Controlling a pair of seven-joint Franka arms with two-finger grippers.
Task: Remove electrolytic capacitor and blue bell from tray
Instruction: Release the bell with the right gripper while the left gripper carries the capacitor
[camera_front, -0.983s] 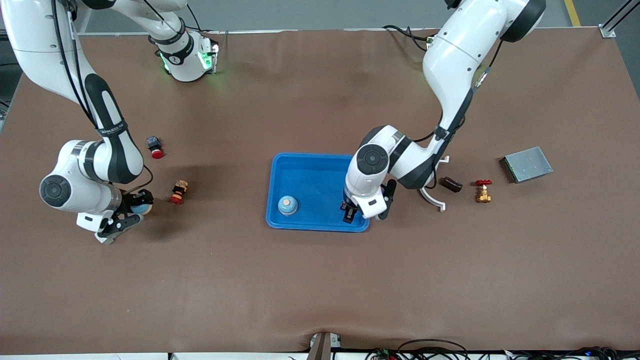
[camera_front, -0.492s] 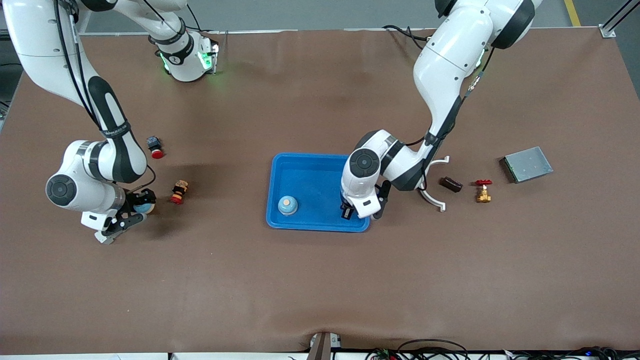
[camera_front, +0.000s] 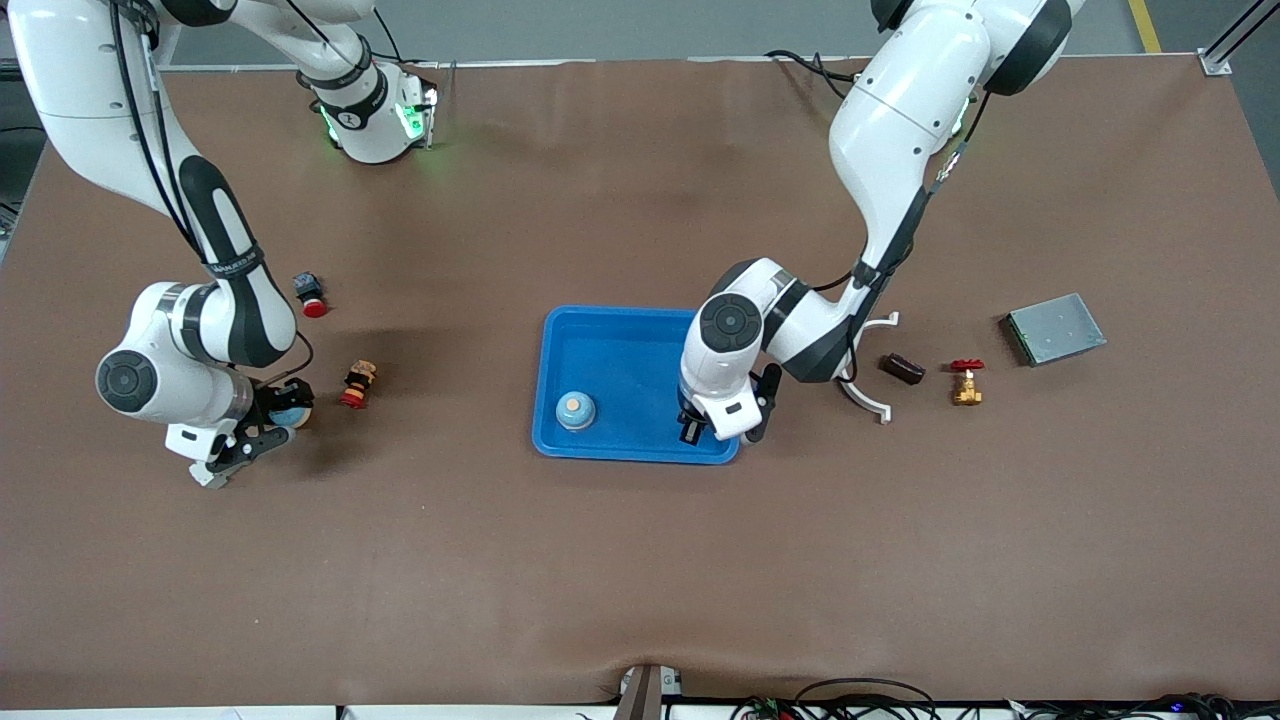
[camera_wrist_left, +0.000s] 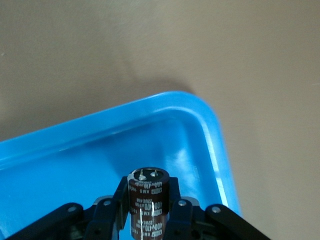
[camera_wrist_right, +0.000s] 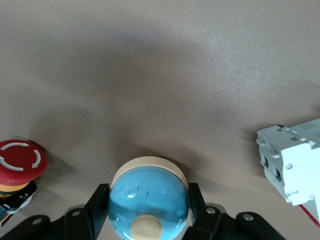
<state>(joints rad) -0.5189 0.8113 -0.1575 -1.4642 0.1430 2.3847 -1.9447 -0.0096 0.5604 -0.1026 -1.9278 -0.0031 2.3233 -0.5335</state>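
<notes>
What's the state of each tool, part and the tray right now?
left tool: shut on capacitor, over blue tray
right tool: shut on bell
second bell: sitting in the tray
red push button: lying on table
brass valve: on table, untouched

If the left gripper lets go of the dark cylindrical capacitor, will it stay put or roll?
Held on its side by the left gripper over the blue plastic tray, the dark cylindrical capacitor probably won't stay put if let go. Its round side would likely roll. The glossy sleeve may be slippery.
</notes>
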